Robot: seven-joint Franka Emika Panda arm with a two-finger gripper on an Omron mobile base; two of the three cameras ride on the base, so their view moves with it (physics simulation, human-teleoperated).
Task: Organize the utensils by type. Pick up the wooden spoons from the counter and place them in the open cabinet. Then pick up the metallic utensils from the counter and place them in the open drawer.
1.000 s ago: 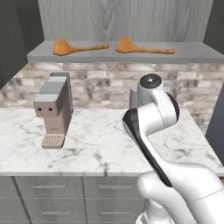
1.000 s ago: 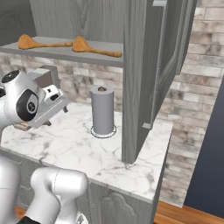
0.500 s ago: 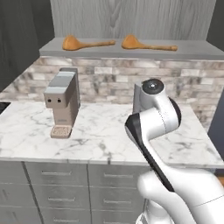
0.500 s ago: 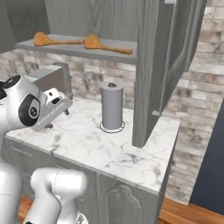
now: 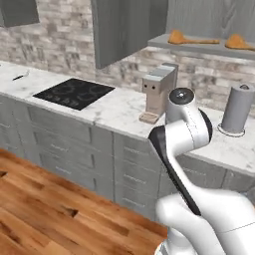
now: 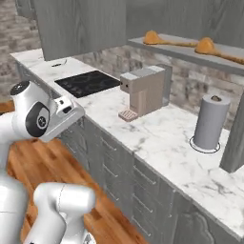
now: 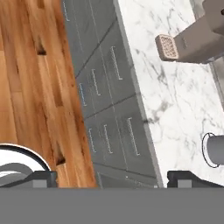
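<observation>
Two orange-brown wooden spoons (image 5: 191, 38) (image 5: 238, 42) lie on the open cabinet's shelf (image 5: 199, 48), above the coffee machine; the right base view shows them too (image 6: 152, 37) (image 6: 206, 45). The white marble counter (image 5: 119, 107) runs below. A small thin dark thing (image 5: 19, 77) lies on the counter's far left end, too small to tell whether it is the metallic utensil. The open drawer is out of view. My gripper (image 7: 113, 179) is open with nothing between its fingertips (image 7: 41, 178), hanging in front of the counter's edge over closed drawer fronts and floor.
A black cooktop (image 5: 74, 93) is set in the counter left of the grey coffee machine (image 5: 158, 92). A grey paper-towel roll (image 6: 208, 121) stands to the right. An open cabinet door (image 5: 124, 27) hangs above the counter. Wooden floor (image 5: 45, 209) lies in front of the base cabinets (image 7: 109, 96).
The whole picture has shifted, so the base has moved: the cooktop, the counter's left end and the wooden floor have come into view. The spoons still lie on the shelf. My gripper stays open.
</observation>
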